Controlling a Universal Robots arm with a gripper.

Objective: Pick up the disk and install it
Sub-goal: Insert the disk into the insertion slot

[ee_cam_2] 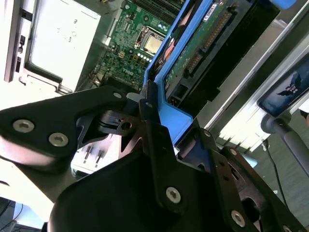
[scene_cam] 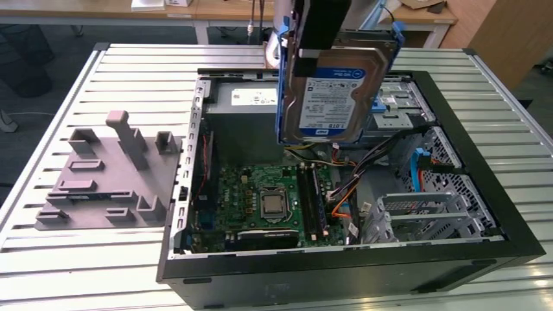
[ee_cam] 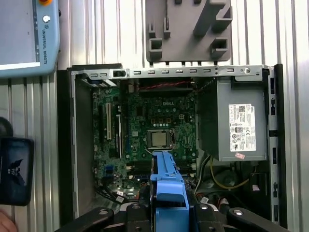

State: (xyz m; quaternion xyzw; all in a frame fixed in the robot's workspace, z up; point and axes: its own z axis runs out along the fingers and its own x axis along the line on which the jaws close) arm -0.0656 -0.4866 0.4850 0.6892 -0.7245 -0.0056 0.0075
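The flat silver disk (scene_cam: 333, 91), edged with blue plastic rails, is held clamped upright by the black gripper (scene_cam: 320, 39) above the open case (scene_cam: 346, 269).

We saw the disk (scene_cam: 333, 87) as bare silver metal under a paper label (scene_cam: 337, 107), with glossy blue plastic rails (scene_cam: 395, 45); the table (scene_cam: 78, 265) was ribbed, matt metal; the computer case (scene_cam: 346, 278) matt black.
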